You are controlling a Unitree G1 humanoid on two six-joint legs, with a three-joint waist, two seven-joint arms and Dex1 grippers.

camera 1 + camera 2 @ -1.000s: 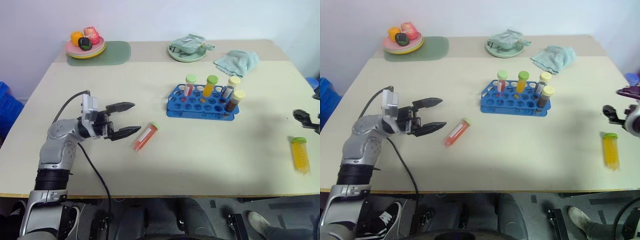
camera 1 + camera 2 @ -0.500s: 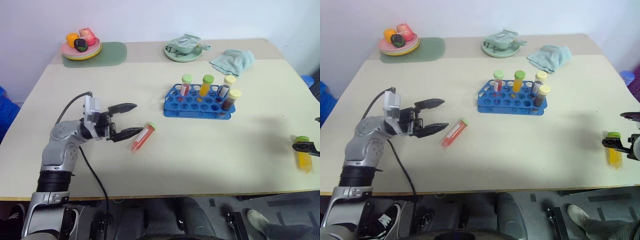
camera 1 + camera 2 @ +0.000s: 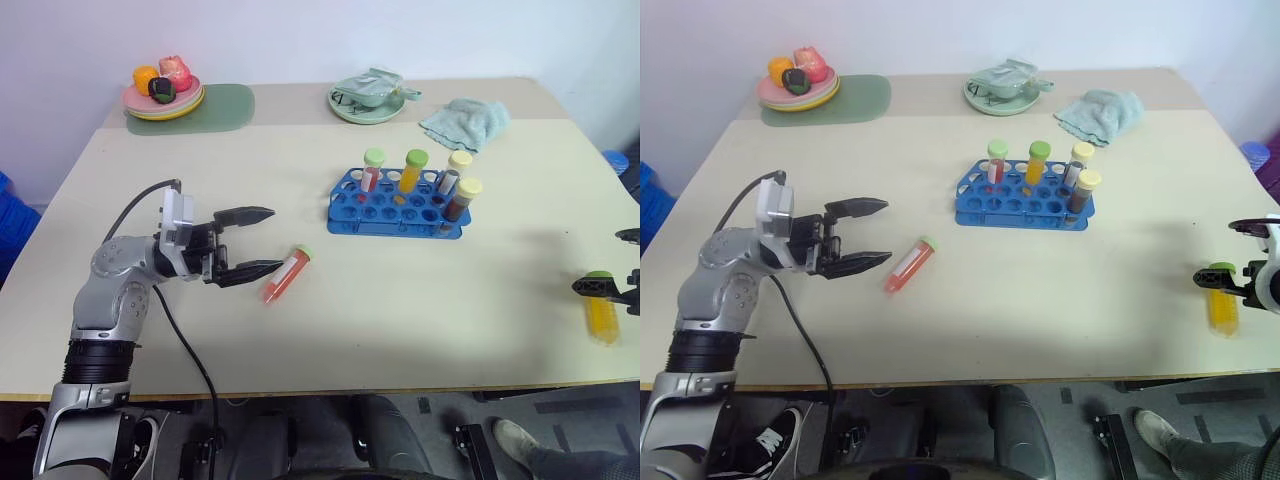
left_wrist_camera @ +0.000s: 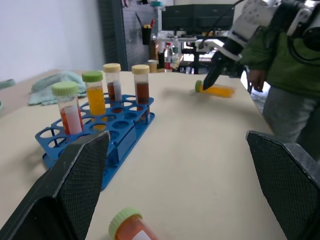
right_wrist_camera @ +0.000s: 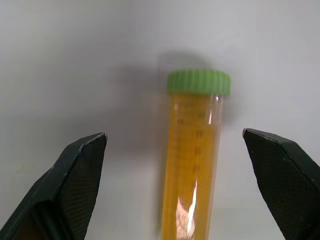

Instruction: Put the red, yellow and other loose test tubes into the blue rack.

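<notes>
change: R gripper [image 5: 175, 150] has dropped over yellow tube [image 5: 192, 165] since a sec ago; pick looks next
R claw: wide open, empty, fingers either side of tube
L gripper [image 3: 255, 240]: wide open, empty, just L of red tube [image 3: 288, 275]
landmark: blue rack [image 3: 400, 205], plastic hole grid, 4 capped tubes upright
red tube: lying near-L of rack
yellow tube: clear, green ribbed cap, lying far R of rack

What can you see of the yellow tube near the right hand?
The yellow tube is clear plastic with a ribbed green screw cap, printed graduation marks down its side and yellow-orange liquid inside. It lies flat on the table near the robot's right edge, far from the rack. The right hand hangs open just above it, one finger on each side, not touching it.
</notes>
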